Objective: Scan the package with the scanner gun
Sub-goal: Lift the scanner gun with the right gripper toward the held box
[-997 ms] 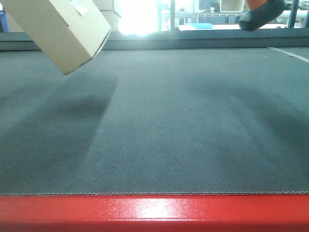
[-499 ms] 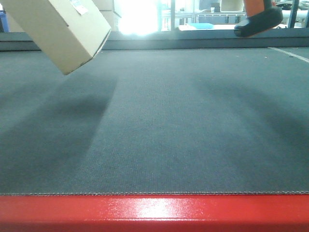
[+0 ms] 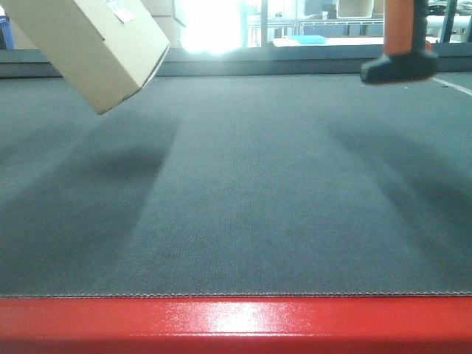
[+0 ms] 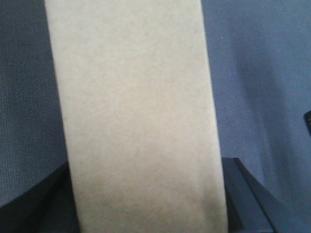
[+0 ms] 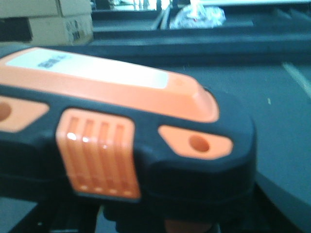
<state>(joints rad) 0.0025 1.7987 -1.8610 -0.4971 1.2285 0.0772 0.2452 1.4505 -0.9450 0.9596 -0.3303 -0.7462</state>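
Note:
A tan cardboard package (image 3: 88, 44) hangs tilted in the air at the top left of the front view, with a label on its upper face. In the left wrist view its plain side (image 4: 136, 116) fills the frame between the dark fingers (image 4: 245, 194) of my left gripper (image 4: 146, 213), which is shut on it. An orange and black scanner gun (image 3: 402, 48) hangs at the top right, its handle upright and its black base level. In the right wrist view its head (image 5: 121, 126) fills the frame, held by my right gripper (image 5: 160, 221). Both grippers are out of the front view.
A dark grey mat (image 3: 243, 192) covers the table, with a red front edge (image 3: 236, 324). A low ledge and windows stand behind. Cardboard boxes (image 5: 48, 22) are stacked at the far left in the right wrist view.
The scanner gun has swung from tilted to upright and its base has come a little lower and level. The package has not moved.

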